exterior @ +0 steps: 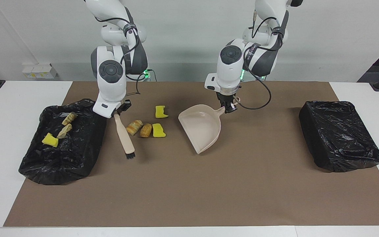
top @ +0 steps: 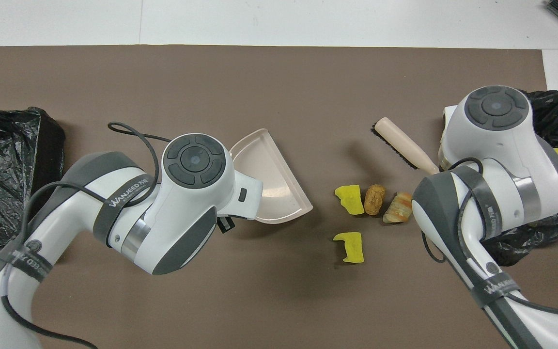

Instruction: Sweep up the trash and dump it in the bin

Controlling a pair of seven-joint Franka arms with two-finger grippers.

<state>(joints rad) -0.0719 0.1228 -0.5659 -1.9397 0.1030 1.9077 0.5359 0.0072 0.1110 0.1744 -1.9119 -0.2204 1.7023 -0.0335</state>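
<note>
A brown mat (exterior: 189,197) covers the white bench (exterior: 12,98). The dustpan (exterior: 200,129) is pale beige; the brush (exterior: 124,136) is beige with black bristles. Trash pieces are yellow (exterior: 159,130) and tan-brown (exterior: 145,130). Both bin bags (exterior: 339,135) are glossy black. The arms are white and grey.

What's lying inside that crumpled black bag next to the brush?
In the black bag: one yellow sponge scrap and two tan lumps. Whatever its folds cover stays hidden.
</note>
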